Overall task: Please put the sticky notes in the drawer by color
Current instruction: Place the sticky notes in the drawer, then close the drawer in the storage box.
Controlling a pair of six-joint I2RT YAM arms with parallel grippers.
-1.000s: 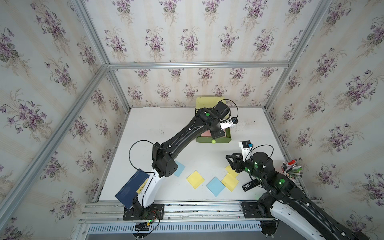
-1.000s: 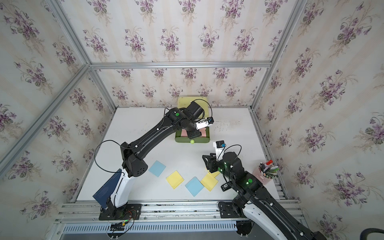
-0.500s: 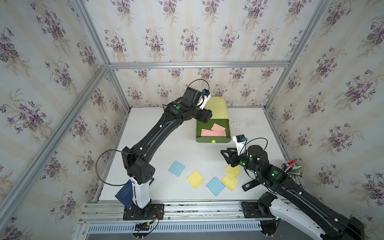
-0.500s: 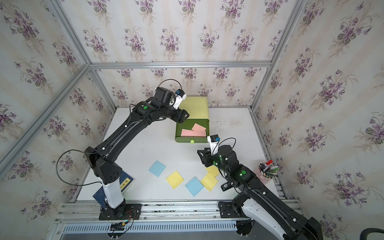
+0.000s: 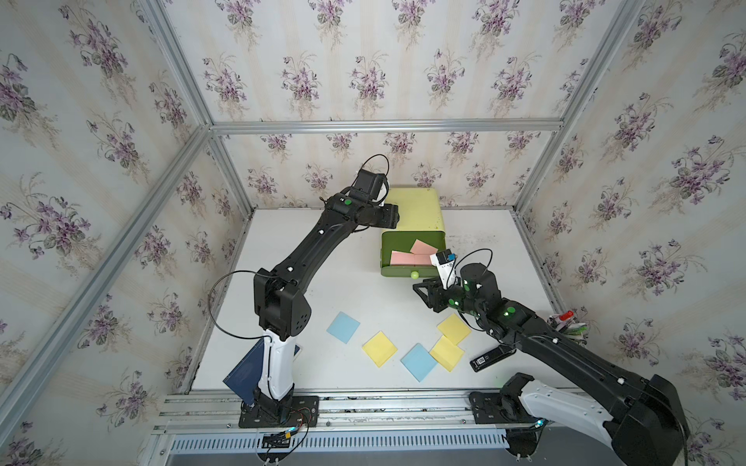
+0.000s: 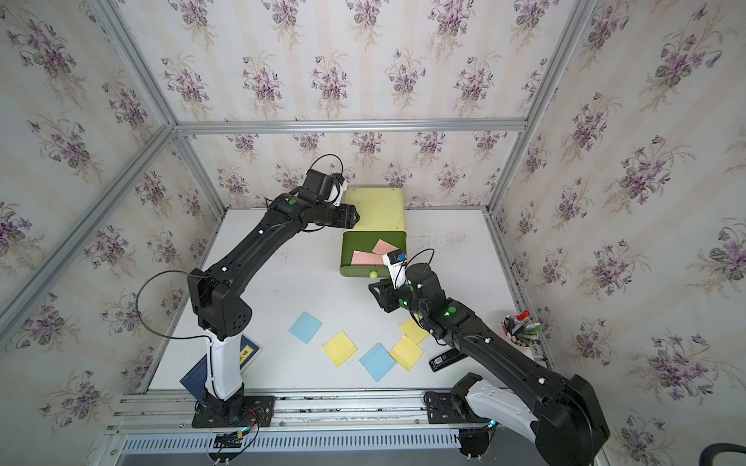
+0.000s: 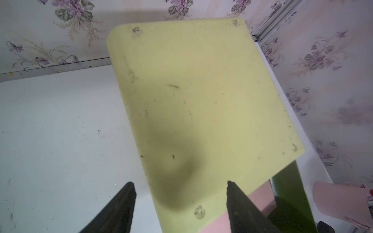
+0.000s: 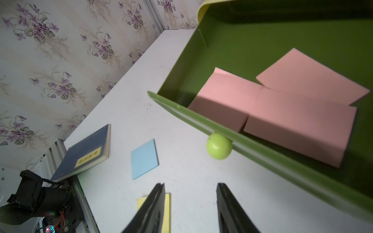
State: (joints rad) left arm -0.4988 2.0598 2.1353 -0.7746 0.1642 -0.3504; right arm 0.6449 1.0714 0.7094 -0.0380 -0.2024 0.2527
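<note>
At the right gripper [image 8: 189,184], jaws spread with nothing between them, well above the desk [image 8: 141,105], near the round knob [image 8: 219,146] of the pulled-out drawer [image 8: 201,121] but not touching it. Inside this drawer, three pink sticky notes [image 8: 302,125], partly overlapping. At the left gripper [image 7: 179,182], jaws spread too and empty, above the left edge of the pale cabinet top [image 7: 201,90]. On the desk nearer to the robot, two blue sticky notes [image 5: 343,327], well apart, and three yellow sticky notes [image 5: 379,348], two of them touching. At the front left desk edge, a dark blue book [image 5: 244,373], partly hidden behind the left arm.
</note>
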